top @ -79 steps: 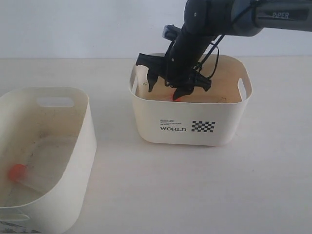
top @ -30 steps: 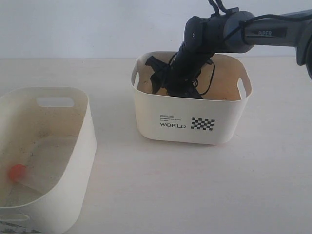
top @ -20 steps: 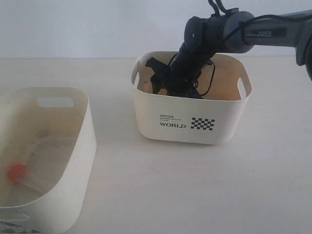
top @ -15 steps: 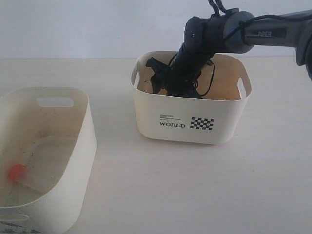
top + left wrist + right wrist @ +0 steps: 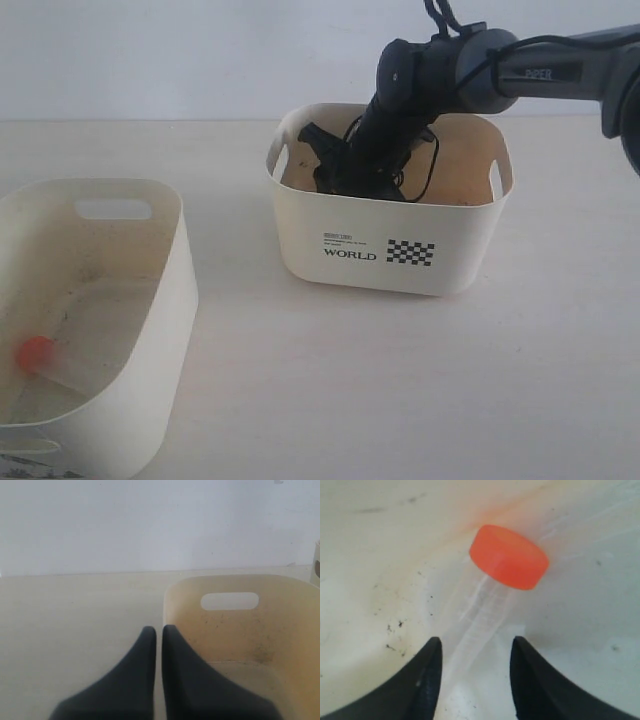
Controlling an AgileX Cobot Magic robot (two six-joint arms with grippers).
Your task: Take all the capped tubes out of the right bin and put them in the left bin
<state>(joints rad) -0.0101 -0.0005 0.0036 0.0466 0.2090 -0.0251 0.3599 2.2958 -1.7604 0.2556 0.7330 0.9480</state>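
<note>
Since the left bin [image 5: 165, 330] holds just one orange-capped tube [image 5: 36, 352], the work's all in the right bin [image 5: 380, 225]. There the right gripper [image 5: 476, 640] has its jaws partly open, straddling a capped tube [image 5: 485, 605] lying on the floor, not pinched yet. Meanwhile the left gripper [image 5: 159, 630] is closed and empty. That tube looks light, stiff and slick, so I'd pinch the clear body just below the cap.

In the exterior view the right bin [image 5: 460, 250] hides the tips of the right hand [image 5: 474, 654]; the left bin [image 5: 160, 330] is cropped.
</note>
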